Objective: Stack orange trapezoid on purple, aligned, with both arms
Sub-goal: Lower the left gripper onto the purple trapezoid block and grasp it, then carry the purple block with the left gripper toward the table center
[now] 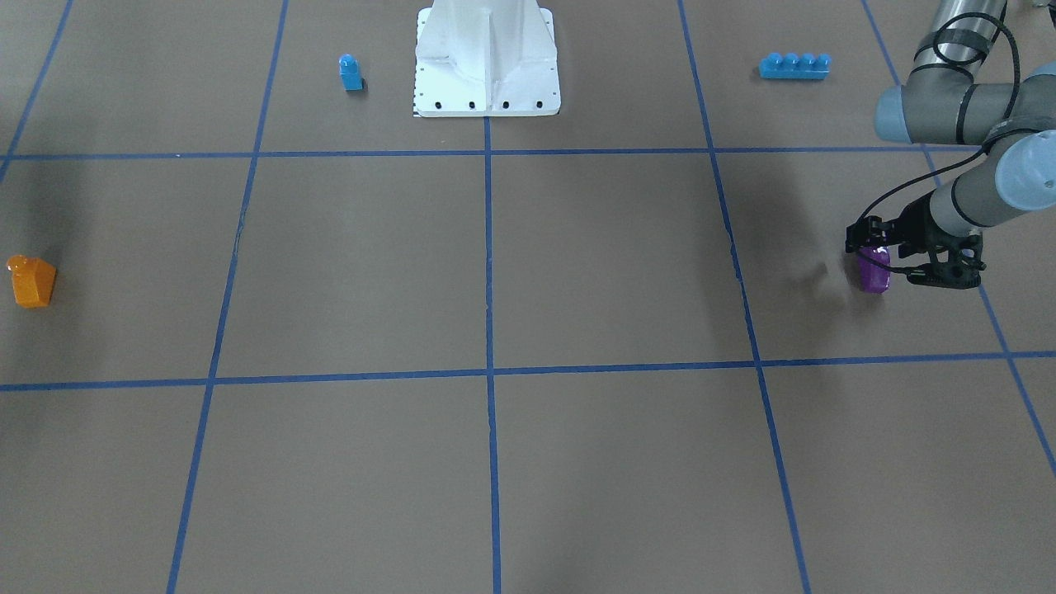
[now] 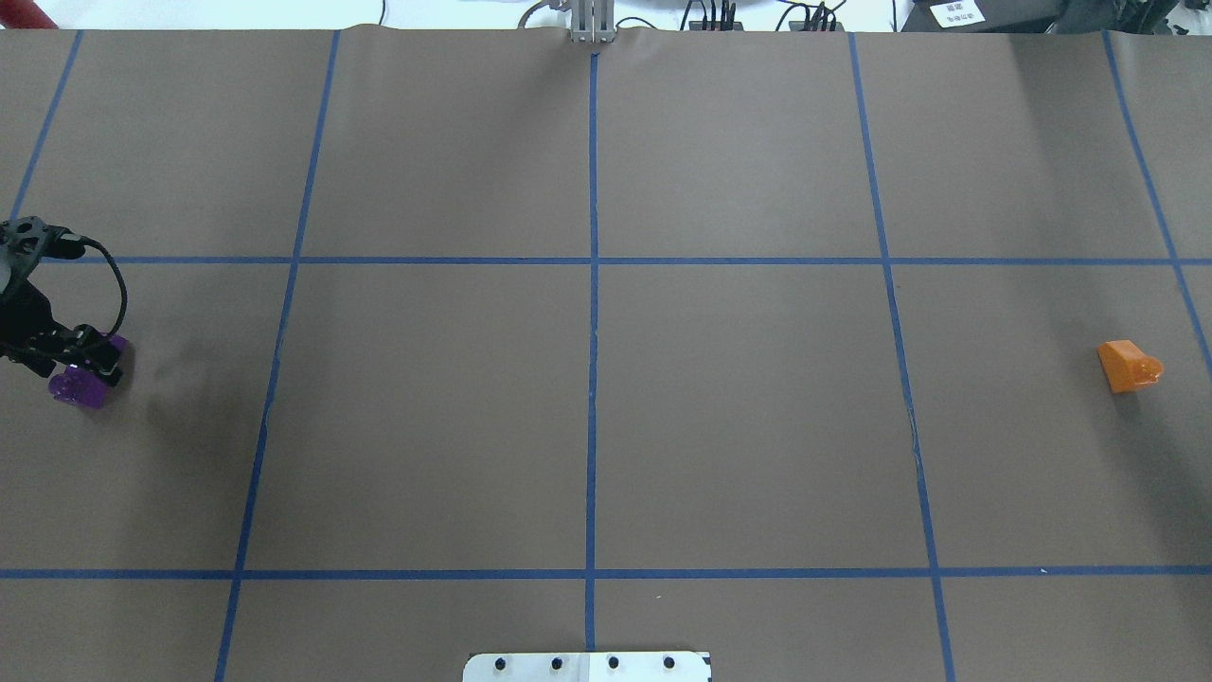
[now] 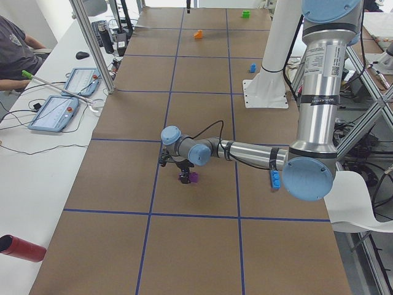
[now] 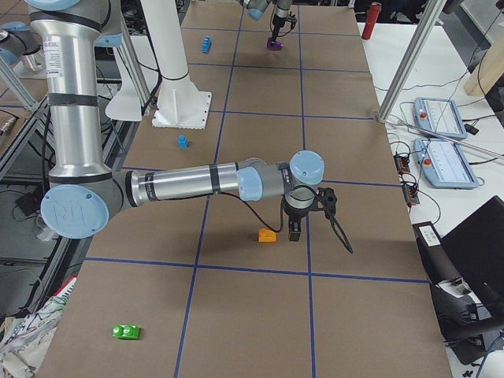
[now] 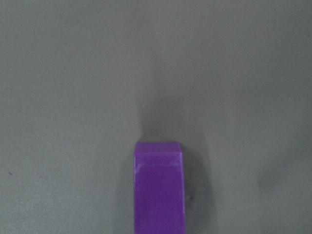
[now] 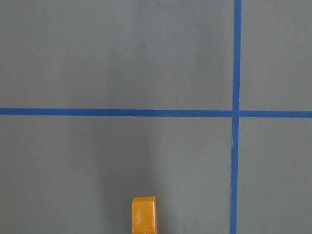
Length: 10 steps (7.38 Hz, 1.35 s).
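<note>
Nearest: purple (image 5: 158, 187), bottom centre of the left wrist view, brown surface (image 1: 577, 272) behind it. Left tool (image 1: 871, 257) is open at purple at the robot's far left side. Orange trapezoid (image 1: 31, 282) lies on its side on the surface at the far right, well apart from purple. Right tool (image 4: 297, 230) is just beside orange trapezoid; released or clenched, cannot tell.
</note>
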### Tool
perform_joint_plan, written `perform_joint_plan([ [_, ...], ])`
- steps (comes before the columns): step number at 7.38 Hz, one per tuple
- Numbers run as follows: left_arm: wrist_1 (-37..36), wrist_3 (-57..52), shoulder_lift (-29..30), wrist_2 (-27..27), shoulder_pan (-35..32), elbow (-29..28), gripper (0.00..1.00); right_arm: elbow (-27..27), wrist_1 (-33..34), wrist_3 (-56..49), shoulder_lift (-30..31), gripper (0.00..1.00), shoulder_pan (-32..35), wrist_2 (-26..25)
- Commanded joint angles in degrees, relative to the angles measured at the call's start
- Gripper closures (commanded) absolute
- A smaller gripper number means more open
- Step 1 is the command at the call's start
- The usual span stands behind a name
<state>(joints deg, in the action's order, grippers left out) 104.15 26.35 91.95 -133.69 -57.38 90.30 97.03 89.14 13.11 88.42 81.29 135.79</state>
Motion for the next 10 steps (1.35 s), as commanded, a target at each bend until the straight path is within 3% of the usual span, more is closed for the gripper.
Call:
perform_joint_plan([
  [1, 0.44, 0.28, -0.19, -0.16, 0.08, -1.26, 0.87, 0.0, -0.02, -0.01, 0.0, 0.0, -0.16, -0.09],
  [2, 0.26, 0.62, 0.16, -0.42, 0.08, -1.61, 1.0, 0.0, -0.02, -0.01, 0.0, 0.0, -0.16, -0.09],
  [5, -3.32, 8.67, 5.75, -0.51, 0.16, 4.33, 1.0, 0.0, -0.02, -0.28, -0.44, 0.0, -0.16, -0.09],
  [6, -6.21, 13.41, 11.97, -0.51, 1.64, 5.84, 1.0, -0.09, -0.02, -0.1, -0.53, 0.0, -1.03, -0.26],
  [8, -7.21, 24.29, 22.87, 0.19, 10.83, 5.68, 1.0, 0.0, -0.02, -0.1, -0.53, 0.0, -2.18, -0.35],
  [10, -7.3, 32.51, 34.38, 5.26, 17.54, 1.23, 1.0, 0.0, -0.02, 0.07, -0.53, 0.0, -2.89, -0.18],
])
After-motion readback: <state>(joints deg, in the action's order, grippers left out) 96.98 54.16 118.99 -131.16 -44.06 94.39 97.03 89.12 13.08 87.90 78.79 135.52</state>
